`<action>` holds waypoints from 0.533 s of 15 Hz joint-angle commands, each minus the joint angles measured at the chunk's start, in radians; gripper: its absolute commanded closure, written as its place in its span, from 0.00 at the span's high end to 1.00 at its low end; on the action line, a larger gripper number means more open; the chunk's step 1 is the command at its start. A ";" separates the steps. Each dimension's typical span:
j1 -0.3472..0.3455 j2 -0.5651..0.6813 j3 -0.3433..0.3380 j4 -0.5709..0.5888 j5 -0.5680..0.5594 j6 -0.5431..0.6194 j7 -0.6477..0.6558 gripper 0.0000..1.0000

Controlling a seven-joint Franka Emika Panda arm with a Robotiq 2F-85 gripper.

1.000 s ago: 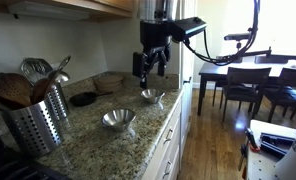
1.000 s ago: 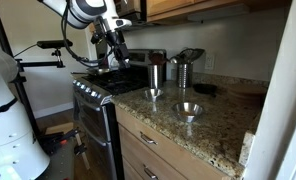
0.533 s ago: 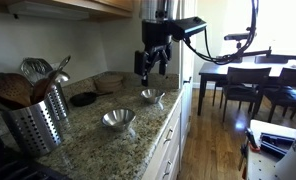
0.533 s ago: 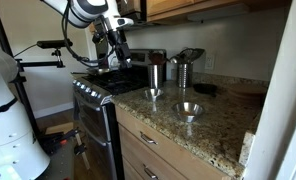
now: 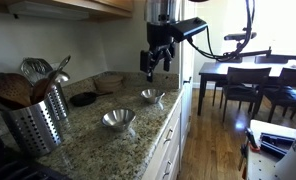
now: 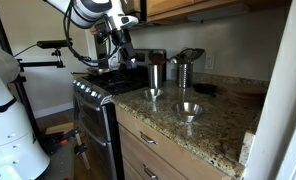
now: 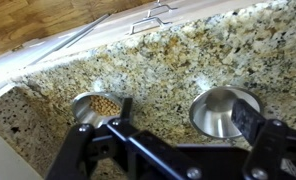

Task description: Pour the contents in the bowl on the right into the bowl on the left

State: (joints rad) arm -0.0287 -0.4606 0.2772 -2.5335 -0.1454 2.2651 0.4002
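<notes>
Two small steel bowls stand on the granite counter. In the wrist view the bowl on the left [image 7: 100, 104] holds tan grains and the bowl on the right [image 7: 220, 108] looks empty. Both bowls show in both exterior views [image 5: 152, 96] [image 5: 117, 119] [image 6: 153, 94] [image 6: 188, 109], too small there to tell their contents. My gripper [image 7: 186, 116] is open and empty, high above the counter. It also shows in both exterior views [image 5: 156, 62] [image 6: 121, 50].
A steel utensil holder [image 5: 38, 122] with wooden spoons stands by the wall, also seen in an exterior view [image 6: 180, 71]. A dark dish [image 5: 84, 99] lies near the wall. A stove [image 6: 93, 95] adjoins the counter. The counter's front edge [image 7: 108, 32] runs along the top of the wrist view.
My gripper has shifted sideways above the counter, still open. The bowls have not moved.
</notes>
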 commanded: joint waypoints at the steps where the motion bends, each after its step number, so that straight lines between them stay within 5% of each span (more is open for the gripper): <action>1: -0.042 0.011 -0.010 0.000 -0.084 -0.008 0.076 1.00; 8: -0.115 0.047 -0.040 0.017 -0.190 -0.019 0.145 1.00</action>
State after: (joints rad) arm -0.1220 -0.4401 0.2513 -2.5337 -0.2838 2.2631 0.4941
